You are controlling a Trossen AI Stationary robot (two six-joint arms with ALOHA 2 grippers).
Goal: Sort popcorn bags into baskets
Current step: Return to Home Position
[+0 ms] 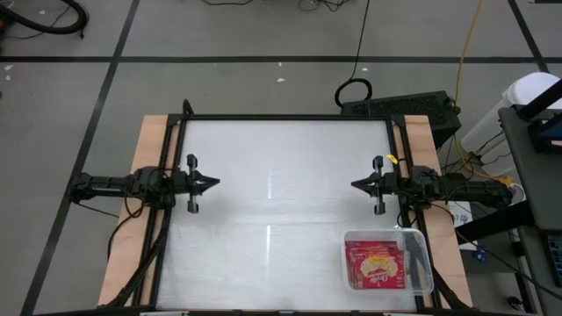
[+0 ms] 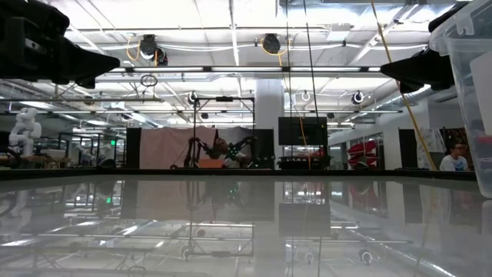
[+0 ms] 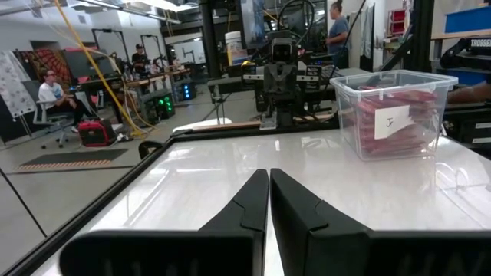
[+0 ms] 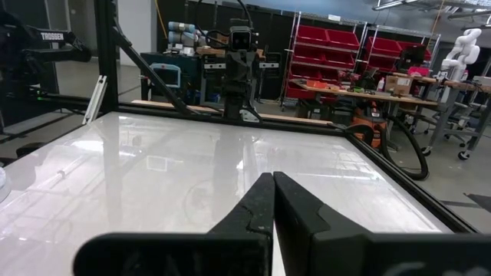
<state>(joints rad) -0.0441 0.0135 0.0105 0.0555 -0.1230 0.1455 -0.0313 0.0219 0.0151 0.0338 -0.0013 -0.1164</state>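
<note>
Surface: we note a white, glossy surface [image 1: 281,158] set in a dark frame, with an arm mounted at each side edge.

Left hand: the left hand [image 1: 213,183] hangs over the left side of the surface, about midway along that edge, pointing across toward the other arm. In its own wrist view the left hand [image 3: 269,176] has its two dark fingers pressed together with only a thin seam between them. It grips nothing.

Right hand: the right hand [image 1: 356,184] mirrors it over the right side of the surface, well apart from the left. Its wrist view shows the right hand [image 4: 273,178] closed finger against finger, and empty.

Height: from the low view we see both hands, left [image 2: 111,61] and right [image 2: 387,69], raised clear of the surface.

Bin: the clear plastic bin [image 1: 428,263] stands upright on the near right corner of the surface, close to the right arm's base and nearer the camera than the right hand.

Popcorn bags: the red popcorn bags [image 1: 378,265] lie stacked inside the bin, the top one showing its yellow-cream oval face up. Through the bin wall [image 3: 349,115] they read as a red pile [image 3: 430,130]. We cannot tell the count.

Label: a white label [image 3: 395,123] sits on the bin's wall.

Room: a seated person [image 3: 50,90] shows beyond the surface.
</note>
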